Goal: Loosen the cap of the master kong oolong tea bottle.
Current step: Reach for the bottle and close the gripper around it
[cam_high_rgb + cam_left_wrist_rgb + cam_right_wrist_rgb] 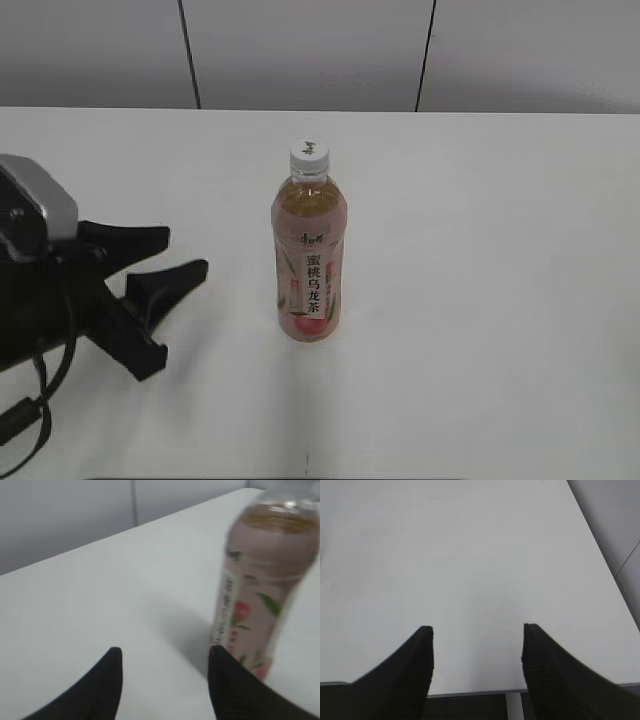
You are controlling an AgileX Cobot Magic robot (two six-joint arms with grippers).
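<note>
Left wrist view crops the cap off the blurred bottle (260, 585); both claws gape, holding nothing.

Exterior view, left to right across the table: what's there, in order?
left gripper, jaws open → bare table stretch → master kong oolong tea bottle, upright with white cap on top → bare table to the right edge. Right gripper isn't in this view.

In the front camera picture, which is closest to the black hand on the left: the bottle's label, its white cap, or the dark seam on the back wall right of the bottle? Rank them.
From the left hand:
1. Label, on the bottle's body, just right of the hand at about its height.
2. Cap, atop the bottle, higher and a little farther.
3. Wall seam, behind the table, up and right, farthest.
</note>
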